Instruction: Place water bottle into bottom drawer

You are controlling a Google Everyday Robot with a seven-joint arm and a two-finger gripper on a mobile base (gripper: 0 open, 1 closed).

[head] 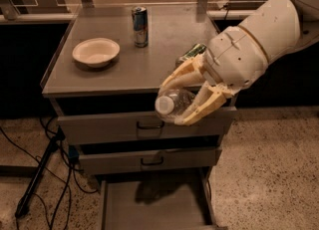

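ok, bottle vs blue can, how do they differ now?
The bottle is clear with a white cap; the blue can is opaque blue and silver. The bottle lies sideways, held in the pincer in front of the top drawer; the blue can stands upright on the cabinet top. Both are small drink containers.

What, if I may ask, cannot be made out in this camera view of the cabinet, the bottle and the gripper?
- The bottom drawer: its front end is cut off by the lower edge of the camera view.
- The water bottle: its rear part is hidden by the gripper, which clasps it in front of the top drawer.
- The green can: partly hidden behind the gripper.
- The blue-silver can: its lettering is too small to read.
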